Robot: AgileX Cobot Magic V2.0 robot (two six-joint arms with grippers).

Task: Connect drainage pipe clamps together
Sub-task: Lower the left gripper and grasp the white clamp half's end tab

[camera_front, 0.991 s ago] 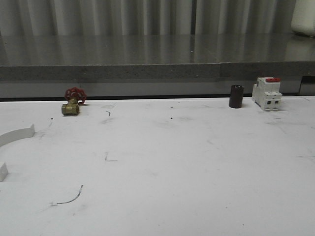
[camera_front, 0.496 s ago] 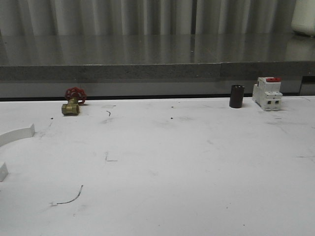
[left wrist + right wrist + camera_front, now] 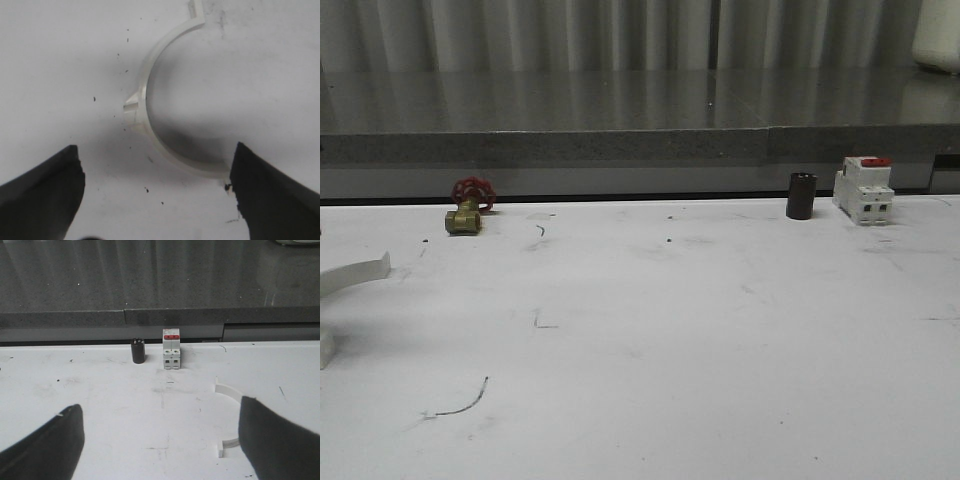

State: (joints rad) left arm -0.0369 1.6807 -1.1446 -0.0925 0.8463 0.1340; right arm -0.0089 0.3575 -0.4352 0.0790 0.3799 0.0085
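Left hand (image 3: 155, 200): fingers spread wide above one clamp half (image 3: 150, 107), flat on white bench (image 3: 670, 330) at 9 o'clock edge. Right hand (image 3: 160, 450): fingers apart, second clamp half (image 3: 232, 415) near right finger.

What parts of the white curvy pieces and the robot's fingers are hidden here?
- Left clamp half: front view, the left picture edge cuts off its middle.
- Its end under the left gripper: left wrist view, one dark finger covers it.
- Right clamp half: right wrist view, a finger hides part.
- Finger bases: cut off by both wrist pictures' edges.
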